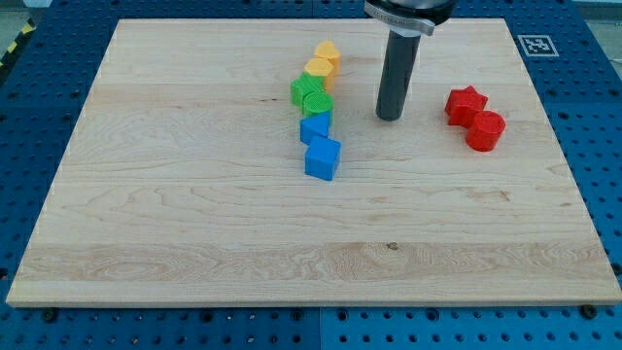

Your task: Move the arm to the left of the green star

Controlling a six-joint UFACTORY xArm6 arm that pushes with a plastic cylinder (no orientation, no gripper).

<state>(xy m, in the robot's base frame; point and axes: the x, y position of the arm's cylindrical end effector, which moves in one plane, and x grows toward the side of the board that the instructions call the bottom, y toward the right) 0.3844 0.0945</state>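
My tip (pixel 390 118) rests on the wooden board right of a column of blocks. The green star (pixel 305 88) sits in that column, touching a green round block (pixel 318 104) just below and to its right. Above them lie two yellow blocks (pixel 328 54) (pixel 318 69). Below them lie a blue block (pixel 315 127) and a blue cube (pixel 323 157). My tip stands about 85 pixels to the right of the green star, a little lower, apart from all blocks.
A red star (pixel 466 103) and a red round block (pixel 485 130) lie touching each other to the right of my tip. A marker tag (pixel 534 44) sits at the board's top right corner. Blue perforated table surrounds the board (pixel 175 214).
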